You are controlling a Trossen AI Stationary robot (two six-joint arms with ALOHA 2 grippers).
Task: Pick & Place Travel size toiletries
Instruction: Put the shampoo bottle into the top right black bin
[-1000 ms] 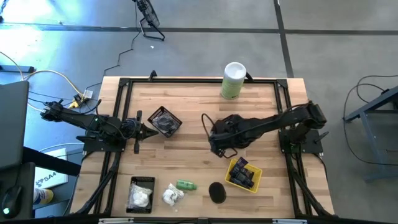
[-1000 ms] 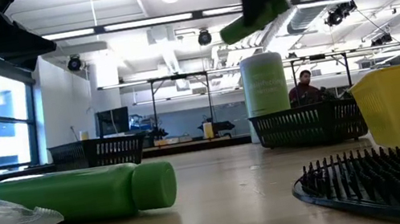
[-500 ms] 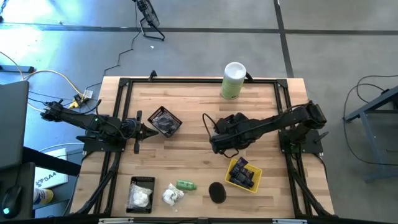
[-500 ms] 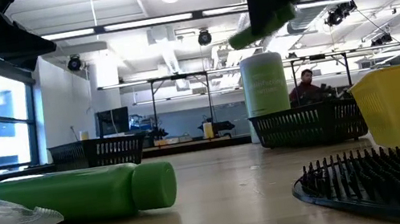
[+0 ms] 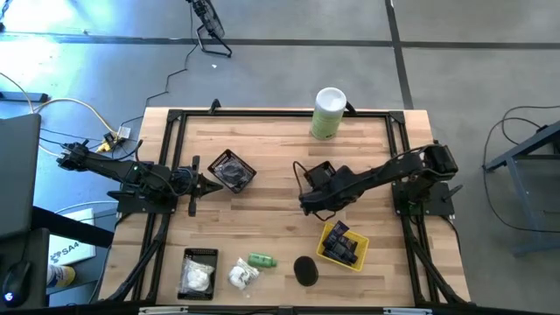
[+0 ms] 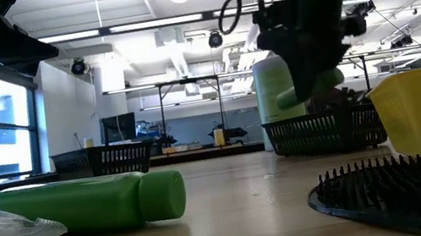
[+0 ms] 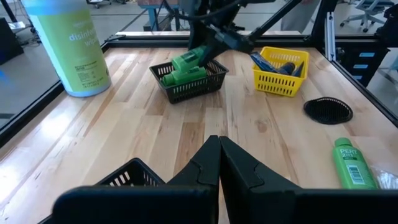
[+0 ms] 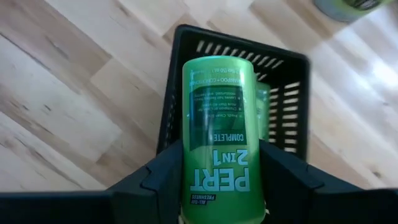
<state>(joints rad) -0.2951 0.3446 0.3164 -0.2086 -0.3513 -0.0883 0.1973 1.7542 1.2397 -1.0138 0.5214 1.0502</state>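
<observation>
My right gripper point(image 8: 217, 152) is shut on a bright green bottle point(image 8: 217, 118) marked PERT 2 IN 1. It hangs over a black basket point(image 7: 186, 87) at the table's middle. More green bottles point(image 8: 264, 115) lie in that basket. Another green bottle point(image 5: 261, 260) lies on its side near the front edge, between a white packet point(image 5: 242, 276) and a flat black disc point(image 5: 304, 269). My left gripper point(image 7: 219, 155) waits shut at the table's left. My right gripper pinches the green bottle's two sides point(image 8: 186, 171) between its fingers point(image 8: 158, 177), at the end that bears the word PERT. The fingers slant down from the table's right and lie along the bottle. Its other end point(image 8: 217, 65) sticks out past them, clear above the basket.
A yellow basket point(image 5: 343, 245) with dark navy tubes stands near the front right. A second black basket point(image 5: 232, 171) sits by my left gripper. A black tray point(image 5: 199, 273) with white packets is at the front left. A tall white-and-green canister point(image 5: 328, 112) stands at the far edge.
My right gripper has gone down toward the black basket with the green bottle, most of the way in the last half second. It has tipped further downward and rolled. The bottle stays in its fingers.
</observation>
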